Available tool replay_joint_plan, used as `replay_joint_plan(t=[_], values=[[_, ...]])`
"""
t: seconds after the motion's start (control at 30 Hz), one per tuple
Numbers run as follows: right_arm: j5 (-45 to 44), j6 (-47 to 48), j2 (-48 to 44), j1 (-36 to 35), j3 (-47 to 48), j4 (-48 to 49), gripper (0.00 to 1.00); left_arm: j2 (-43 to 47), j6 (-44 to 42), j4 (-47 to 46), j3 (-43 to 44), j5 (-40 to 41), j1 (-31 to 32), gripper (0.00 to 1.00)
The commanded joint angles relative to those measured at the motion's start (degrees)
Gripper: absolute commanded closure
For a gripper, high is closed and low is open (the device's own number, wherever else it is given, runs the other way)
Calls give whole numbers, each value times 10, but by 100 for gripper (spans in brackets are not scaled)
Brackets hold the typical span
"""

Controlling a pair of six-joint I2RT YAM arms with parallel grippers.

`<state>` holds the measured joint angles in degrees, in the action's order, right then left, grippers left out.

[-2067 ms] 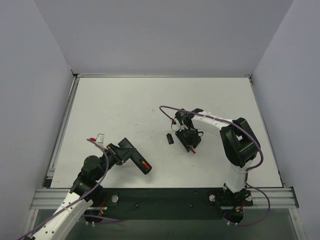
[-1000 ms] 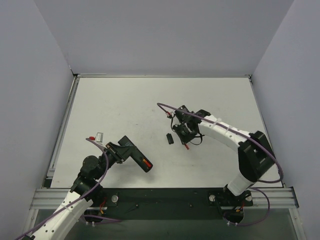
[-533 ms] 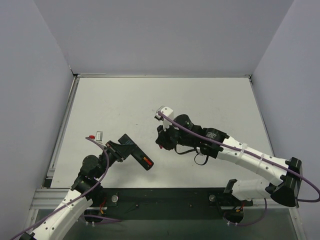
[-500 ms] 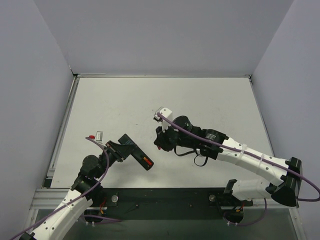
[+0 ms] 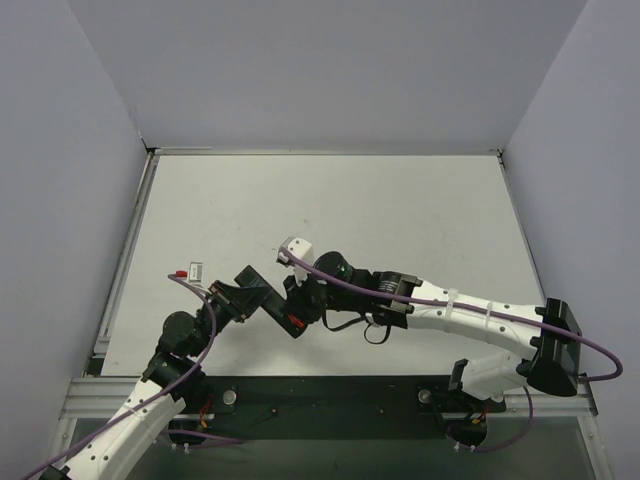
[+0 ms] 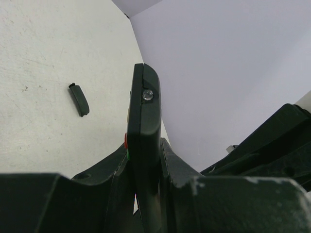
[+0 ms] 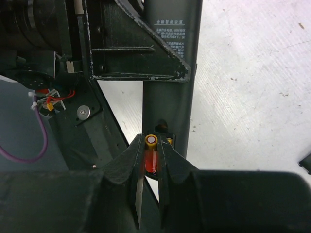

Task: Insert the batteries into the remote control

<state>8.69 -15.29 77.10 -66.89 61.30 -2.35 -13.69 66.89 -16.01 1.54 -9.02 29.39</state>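
Observation:
My left gripper [image 5: 246, 297] is shut on the slim black remote control [image 5: 272, 310] and holds it above the table at the front left, back side up. In the left wrist view the remote [image 6: 146, 107] stands edge-on between the fingers [image 6: 167, 160]. My right gripper [image 7: 151, 145] is shut on a red battery [image 7: 151, 154] with a yellow end. It holds the battery right at the open battery bay of the remote [image 7: 171, 73]. A yellow bit of something shows in the bay beside it. In the top view my right gripper [image 5: 300, 303] touches the remote's near end.
A small black flat cover piece [image 6: 79, 99] lies on the white table [image 5: 400, 200]; it shows at the right edge of the right wrist view [image 7: 306, 162]. The right arm [image 5: 450, 305] stretches across the table's front. Grey walls stand on three sides.
My right arm has swung from the middle of the table left to the remote, carrying the red battery. The left gripper and remote have barely moved.

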Motion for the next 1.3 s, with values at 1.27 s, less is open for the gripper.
replay_joint_plan(t=[1.27], values=[[-58,32,14,-45,1,-2,98,17,55,-82,-12,28,-2,100]])
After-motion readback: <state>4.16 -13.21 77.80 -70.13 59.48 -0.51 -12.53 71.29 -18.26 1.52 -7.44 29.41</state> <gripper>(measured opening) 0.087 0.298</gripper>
